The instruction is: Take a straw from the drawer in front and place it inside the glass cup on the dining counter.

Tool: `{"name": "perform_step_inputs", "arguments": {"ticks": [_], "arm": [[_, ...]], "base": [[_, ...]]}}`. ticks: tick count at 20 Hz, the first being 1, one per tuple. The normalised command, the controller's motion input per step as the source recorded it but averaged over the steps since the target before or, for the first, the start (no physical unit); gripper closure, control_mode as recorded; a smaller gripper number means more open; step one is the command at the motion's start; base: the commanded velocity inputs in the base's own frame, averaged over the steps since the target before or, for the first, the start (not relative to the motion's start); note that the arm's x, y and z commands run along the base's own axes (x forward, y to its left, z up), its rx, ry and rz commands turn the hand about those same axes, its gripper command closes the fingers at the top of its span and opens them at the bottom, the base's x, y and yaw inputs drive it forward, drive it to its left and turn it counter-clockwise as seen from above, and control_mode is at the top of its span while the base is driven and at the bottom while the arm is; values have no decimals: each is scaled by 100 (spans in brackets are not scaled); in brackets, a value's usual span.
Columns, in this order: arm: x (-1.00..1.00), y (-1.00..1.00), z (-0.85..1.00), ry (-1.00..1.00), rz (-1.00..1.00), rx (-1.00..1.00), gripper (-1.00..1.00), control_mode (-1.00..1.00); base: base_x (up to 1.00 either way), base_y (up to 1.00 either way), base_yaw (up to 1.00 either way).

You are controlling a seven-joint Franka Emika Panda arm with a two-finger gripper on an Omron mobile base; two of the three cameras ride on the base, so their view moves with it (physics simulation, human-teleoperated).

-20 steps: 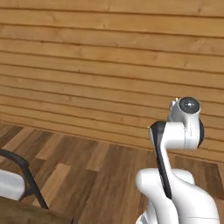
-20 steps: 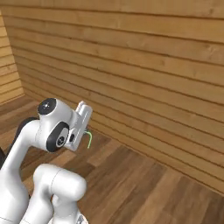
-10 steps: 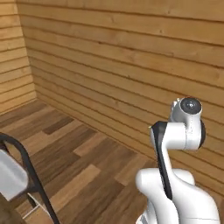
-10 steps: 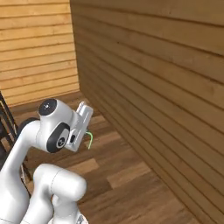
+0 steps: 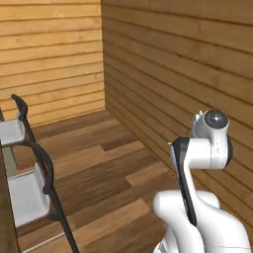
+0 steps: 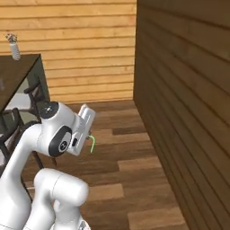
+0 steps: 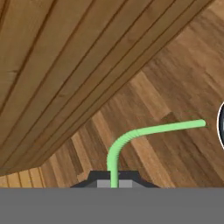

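Observation:
My gripper (image 7: 114,178) is shut on the lower end of a green bendy straw (image 7: 131,135), whose bent top points right. In the right base view the gripper (image 6: 88,134) is held close to the arm at mid height, and the straw (image 6: 92,143) hangs in front of it over the wood floor. The dining counter (image 6: 20,72), a dark brown slab, shows at the upper left of that view. The drawer is out of view, but the glass cup just shows on the counter at the left edge of the right base view.
Black-framed chairs with white seats (image 5: 24,192) (image 5: 11,132) stand at the left beside the counter's edge (image 5: 4,197). A small grey-white object (image 6: 13,46) stands on the counter's far end. Wood-plank walls (image 6: 179,90) meet in a corner ahead, close on the right.
The whole picture has swung: the base has turned, bringing the wall corner, the chairs and the counter into view. The arm's pose and its hold on the straw are unchanged.

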Motion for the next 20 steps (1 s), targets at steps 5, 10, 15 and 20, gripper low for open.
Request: {"name": "perform_step_inputs", "arguments": {"ticks": [5, 10, 15, 20], "arm": [[0, 0, 0, 0, 0, 0, 100, 100], [0, 0, 0, 0, 0, 0, 100, 100], [0, 0, 0, 0, 0, 0, 100, 100], [0, 0, 0, 0, 0, 0, 100, 100]], "base": [[100, 0, 36], [85, -9, 42], [84, -44, 44], [81, -71, 44]]}}
